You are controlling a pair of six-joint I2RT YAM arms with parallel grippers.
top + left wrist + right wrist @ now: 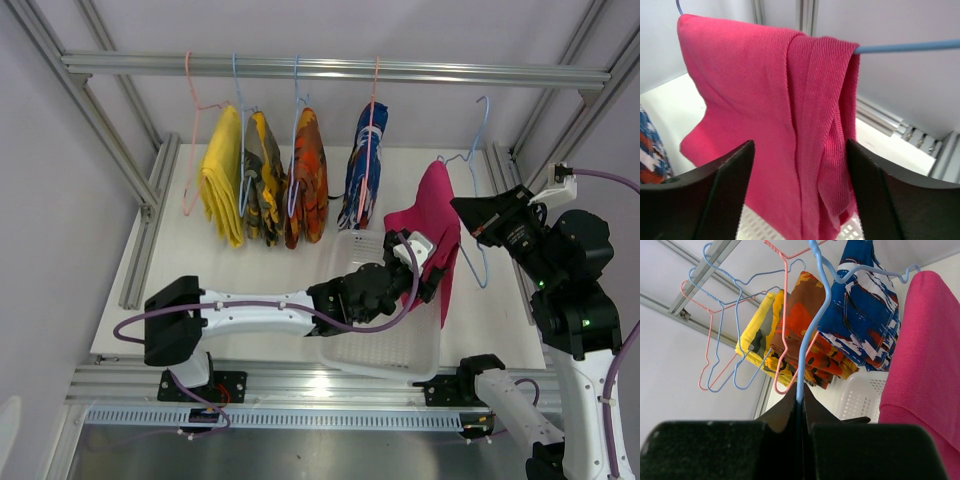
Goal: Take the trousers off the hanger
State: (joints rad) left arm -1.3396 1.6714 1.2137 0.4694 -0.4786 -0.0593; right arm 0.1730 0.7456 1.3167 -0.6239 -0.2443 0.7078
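The magenta trousers point(790, 125) hung folded over the blue hanger point(910, 47), with the cloth between the fingers of the left gripper point(799, 150). Its jaws stood wide and gripped nothing. The right gripper point(800, 407) was clamped on the hanger's wire. A white basket point(380, 362) sat below, with the patterned trousers point(365, 165) hanging nearby.

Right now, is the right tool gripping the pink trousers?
No, the right tool is shut on the wire of the blue hanger, and the pink trousers hang beside it.
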